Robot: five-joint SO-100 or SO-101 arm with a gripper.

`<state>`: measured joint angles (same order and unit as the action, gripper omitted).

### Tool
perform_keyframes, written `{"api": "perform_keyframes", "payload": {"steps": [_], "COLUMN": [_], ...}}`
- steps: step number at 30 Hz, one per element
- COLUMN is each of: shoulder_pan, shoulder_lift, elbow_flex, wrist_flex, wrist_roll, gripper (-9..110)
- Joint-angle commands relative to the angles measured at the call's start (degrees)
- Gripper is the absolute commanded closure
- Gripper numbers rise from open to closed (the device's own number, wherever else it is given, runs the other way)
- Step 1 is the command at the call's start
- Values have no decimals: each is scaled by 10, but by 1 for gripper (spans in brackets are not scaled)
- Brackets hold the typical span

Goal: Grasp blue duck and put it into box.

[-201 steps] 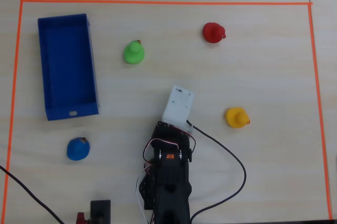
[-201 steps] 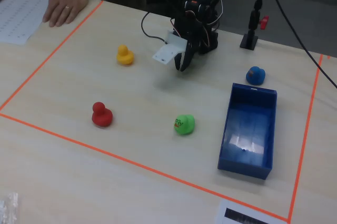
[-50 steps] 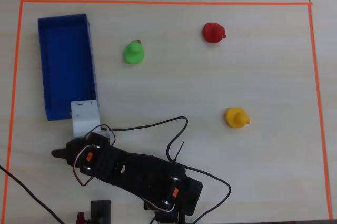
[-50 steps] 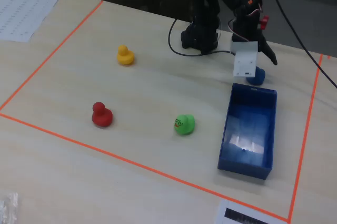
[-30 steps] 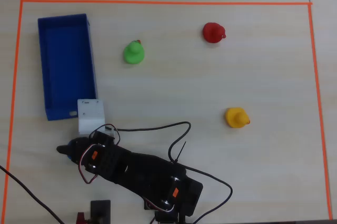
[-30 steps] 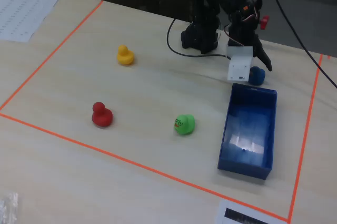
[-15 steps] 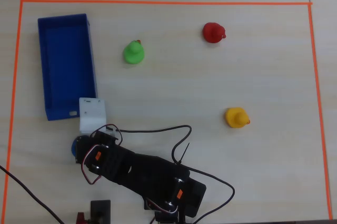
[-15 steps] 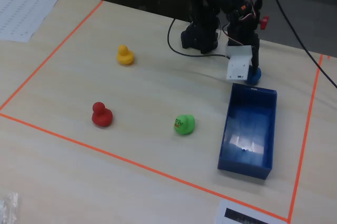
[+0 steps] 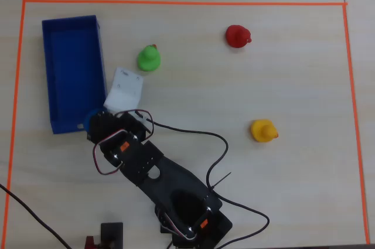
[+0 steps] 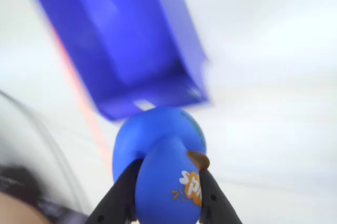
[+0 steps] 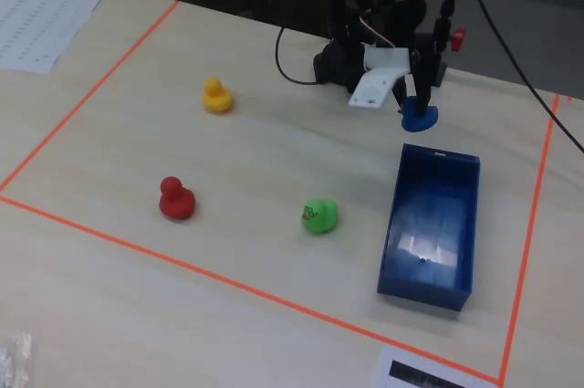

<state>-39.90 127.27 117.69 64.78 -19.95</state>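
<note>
The blue duck (image 10: 158,145), with an orange beak, is pinched between the two black fingers (image 10: 122,195) in the wrist view. My gripper (image 11: 418,103) is shut on it. In the fixed view the blue duck (image 11: 421,118) hangs above the table, just short of the short end of the box (image 11: 429,295) nearest the arm. The overhead view shows only a sliver of the blue duck (image 9: 91,121) under the gripper (image 9: 95,123), at the corner of the dark-blue box (image 9: 103,79) that carries the white mark. In the blurred wrist view the box (image 10: 126,29) lies open ahead.
A green duck (image 9: 149,58) sits right of the box, a red duck (image 9: 237,36) farther right, a yellow duck (image 9: 262,130) at mid right. Orange tape (image 9: 176,3) frames the work area. The arm's cable (image 9: 199,135) loops over the table. A black stand (image 11: 432,67) rises behind the gripper.
The gripper came down over the blue duck beside the box's short end and shut on it. It has since lifted the duck and swung it toward the box.
</note>
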Motion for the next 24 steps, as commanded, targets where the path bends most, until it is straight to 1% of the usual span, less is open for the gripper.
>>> {"api": "perform_keyframes", "payload": {"steps": [1,7,14,16,19,24], "shoulder_pan": [46,62,47,39,24,4], "shoulder_lift": [-73,-184,-321,-348,-375,-388], "elbow_flex": [-94,-105,-207,-230,-246,-239], "wrist_flex": [-61,-145,-157,-149,-131,-120], "wrist_roll": [44,63,60,57,48,18], "gripper": [101,101,101,99,85,67]}}
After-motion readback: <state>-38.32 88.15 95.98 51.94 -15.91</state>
